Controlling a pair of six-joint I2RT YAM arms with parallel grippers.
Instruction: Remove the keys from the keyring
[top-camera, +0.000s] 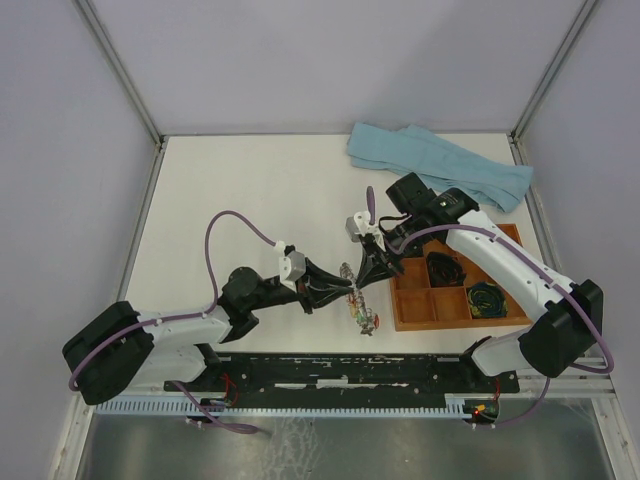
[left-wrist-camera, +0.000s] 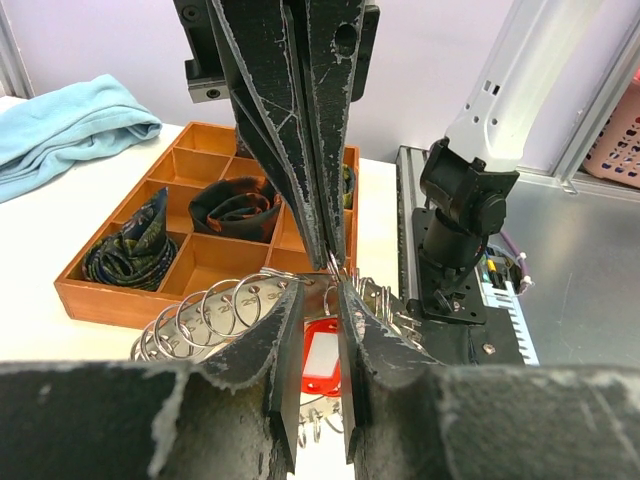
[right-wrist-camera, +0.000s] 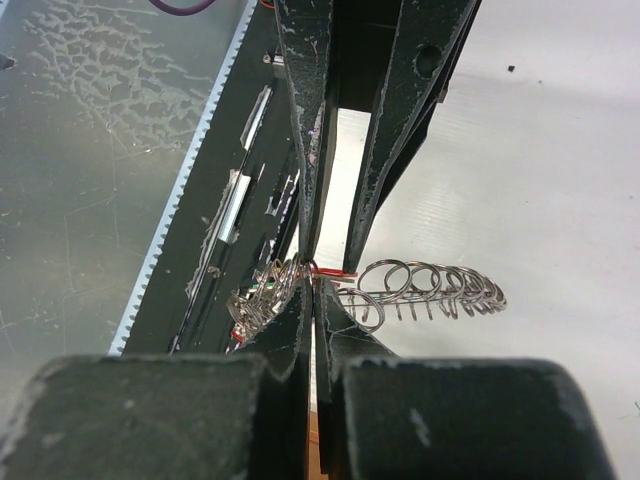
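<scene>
ring: keyring (top-camera: 347, 278) just left of the tray (top-camera: 440, 326), long axis roughly along its left wall
keys: keys (top-camera: 365, 318) at the ring's end toward the tray's near-left corner
reach: both arms meet it, right from the tray side
left pincer (left-wrist-camera: 321, 300): narrowly apart, red tag (left-wrist-camera: 322, 360) in the gap; grip unclear
right pincer (right-wrist-camera: 313, 295): together, seemingly pinching a ring loop

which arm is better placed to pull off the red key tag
left gripper: jaws parted with the red key tag showing between them; right gripper is shut on the keyring, steadying it
</scene>
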